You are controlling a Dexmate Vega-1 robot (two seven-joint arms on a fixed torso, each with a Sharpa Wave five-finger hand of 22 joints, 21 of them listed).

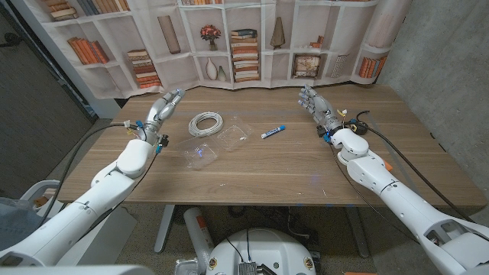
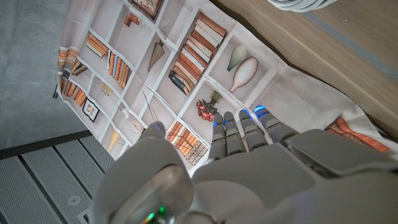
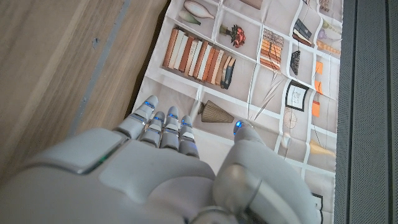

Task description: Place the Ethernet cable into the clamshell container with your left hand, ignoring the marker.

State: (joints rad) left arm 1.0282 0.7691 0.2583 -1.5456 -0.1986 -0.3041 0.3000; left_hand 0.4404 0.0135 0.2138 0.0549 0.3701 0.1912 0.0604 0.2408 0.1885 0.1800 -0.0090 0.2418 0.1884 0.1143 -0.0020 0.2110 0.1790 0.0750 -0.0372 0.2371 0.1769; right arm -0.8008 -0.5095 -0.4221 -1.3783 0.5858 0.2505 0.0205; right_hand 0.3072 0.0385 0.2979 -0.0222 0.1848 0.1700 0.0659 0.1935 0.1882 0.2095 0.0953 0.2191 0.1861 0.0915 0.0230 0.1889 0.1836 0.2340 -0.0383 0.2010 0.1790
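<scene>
The wooden table (image 1: 306, 172) carries three things near its middle: the Ethernet cable (image 1: 205, 123), a white coil, lies at about 11 o'clock from the table's centre; the clamshell container (image 1: 216, 144), clear plastic and lying open in two halves, sits just beside the coil at its 5 o'clock, one half toward 7 o'clock of the centre and the other toward 10; the marker (image 1: 273, 131), blue and white, lies at about 1 o'clock of the centre, near the container's farther half but apart from it. The left hand (image 1: 163, 107) is at 9 o'clock of the coil, near it without touching, its fingers stretched out and somewhat apart toward the back of the table, with nothing in its hold. In the left wrist view the left hand's fingers (image 2: 239, 134) reach toward the bookshelf backdrop (image 2: 186, 68), and a bit of the white coil (image 2: 298, 5) shows on the table beyond them. The right hand (image 1: 314, 101) is at 2 o'clock of the marker, well apart from it, fingers likewise extended and holding nothing; the right wrist view shows its fingers (image 3: 165, 127) straight, the thumb set off to one side, over the table's far edge
</scene>
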